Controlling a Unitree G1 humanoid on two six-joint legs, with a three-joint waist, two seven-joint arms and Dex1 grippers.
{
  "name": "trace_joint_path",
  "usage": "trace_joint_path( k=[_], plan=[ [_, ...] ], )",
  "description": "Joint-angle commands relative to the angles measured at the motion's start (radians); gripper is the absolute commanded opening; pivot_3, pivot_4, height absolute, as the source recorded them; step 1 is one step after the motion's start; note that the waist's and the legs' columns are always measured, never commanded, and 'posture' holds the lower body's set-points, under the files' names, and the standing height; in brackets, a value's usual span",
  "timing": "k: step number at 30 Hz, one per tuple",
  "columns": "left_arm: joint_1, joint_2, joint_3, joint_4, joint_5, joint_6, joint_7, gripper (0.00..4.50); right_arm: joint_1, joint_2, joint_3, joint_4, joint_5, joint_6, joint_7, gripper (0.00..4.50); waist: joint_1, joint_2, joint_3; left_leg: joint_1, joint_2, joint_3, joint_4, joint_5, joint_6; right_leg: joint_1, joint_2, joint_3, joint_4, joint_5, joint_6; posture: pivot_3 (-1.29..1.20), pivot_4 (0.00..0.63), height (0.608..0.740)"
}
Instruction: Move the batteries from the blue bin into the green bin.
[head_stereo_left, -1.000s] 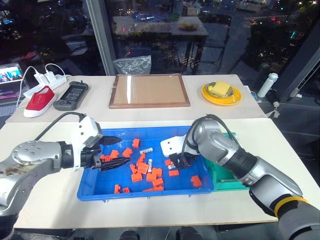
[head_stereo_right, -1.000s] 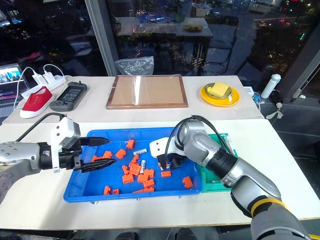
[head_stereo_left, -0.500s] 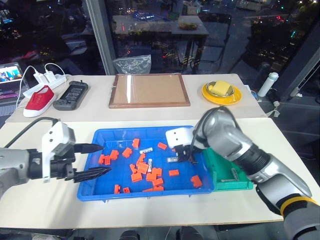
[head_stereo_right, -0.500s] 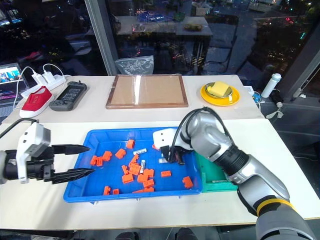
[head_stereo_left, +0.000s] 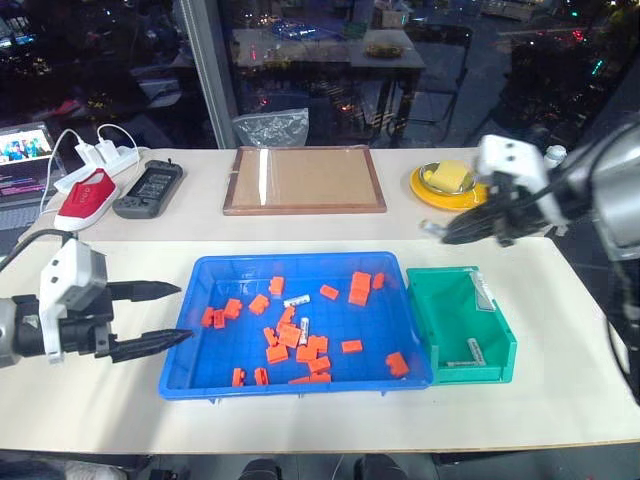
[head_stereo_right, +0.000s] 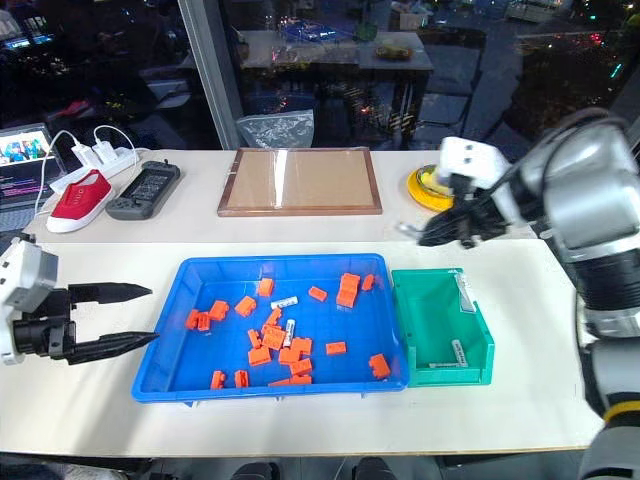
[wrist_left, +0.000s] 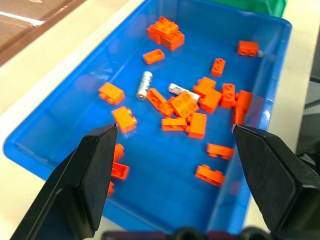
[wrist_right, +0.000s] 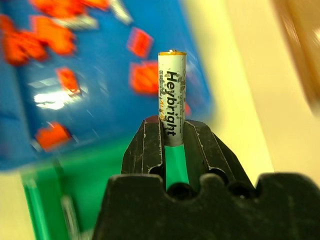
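Observation:
The blue bin (head_stereo_left: 232, 268) lies mid-table, scattered with orange blocks (head_stereo_left: 280, 336) and two batteries (head_stereo_left: 296, 300), the second battery (head_stereo_left: 303, 328) just nearer me. To its right stands the green bin (head_stereo_left: 455, 318) with two batteries (head_stereo_left: 476, 351) on its floor and wall. My right gripper (head_stereo_left: 447, 235) hangs raised over the table behind the green bin, shut on a battery (wrist_right: 171, 95) that sticks out past its fingertips. My left gripper (head_stereo_left: 182, 313) stands open just left of the blue bin, pointing at it, with nothing between its fingers (wrist_left: 95, 170).
At the back lie a wood-framed board (head_stereo_left: 303, 180), a yellow plate (head_stereo_left: 447, 184) with food, a white bottle (head_stereo_left: 553, 153), a red shoe (head_stereo_left: 84, 197), a dark handset (head_stereo_left: 147, 189) and a power strip (head_stereo_left: 98, 161). A laptop (head_stereo_left: 22, 158) sits far left.
My right gripper has lifted out of the blue bin with the battery and swung up and right, past the green bin. The left gripper has drawn back left, out over the bin's rim.

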Motion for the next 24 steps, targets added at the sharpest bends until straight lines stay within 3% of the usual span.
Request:
trace_joint_path(
  k=[1,6,11,13,21,24],
  plan=[
    [-0.066,0.017,-0.044,0.042,0.02,-0.053,-0.014,3.95,0.119,-0.04,-0.032,-0.093,0.041,0.074,-0.016,0.24,-0.007,0.0,0.0,0.0,0.0,0.0,0.0,0.0,0.0,0.0,0.0,0.0,0.0,0.0,0.0,0.0,0.15,0.74],
    [-0.114,0.01,-0.085,0.083,0.053,-0.101,-0.019,3.95,0.289,-0.032,-0.052,-0.234,0.079,0.167,-0.098,0.24,-0.015,0.004,0.002,0.001,0.0,0.001,0.0,0.0,0.0,-0.001,0.001,0.002,0.003,0.0,0.0,0.0,0.15,0.74],
    [-0.155,0.011,-0.128,0.102,0.044,-0.071,0.0,3.95,0.291,0.007,0.018,-0.202,0.032,0.181,-0.193,0.24,-0.015,0.004,0.002,0.001,0.0,0.001,0.001,0.0,0.0,-0.001,0.001,0.002,0.003,0.0,0.0,0.0,0.15,0.74],
    [-0.14,0.01,-0.128,0.106,0.068,-0.09,0.001,3.95,0.281,0.006,0.036,-0.195,0.025,0.169,-0.198,1.27,-0.015,0.004,0.002,0.0,0.0,0.001,0.001,0.0,0.0,-0.001,0.001,0.002,0.003,0.0,0.0,0.0,0.15,0.74],
    [-0.083,-0.064,-0.08,0.192,0.232,-0.264,0.121,3.95,0.156,-0.024,0.061,-0.201,0.025,0.124,-0.139,3.87,-0.016,0.006,0.003,0.001,0.0,0.002,0.001,0.0,0.001,-0.001,0.0,0.002,0.002,0.0,0.0,0.0,0.15,0.74],
    [-0.087,-0.117,-0.027,0.189,0.145,-0.228,0.126,3.95,0.07,0.036,0.043,-0.205,0.067,0.114,-0.133,3.87,-0.019,0.005,0.003,0.001,0.0,0.002,0.001,0.0,0.001,-0.001,0.0,0.002,0.003,0.0,0.0,0.0,0.15,0.74]
  ],
)
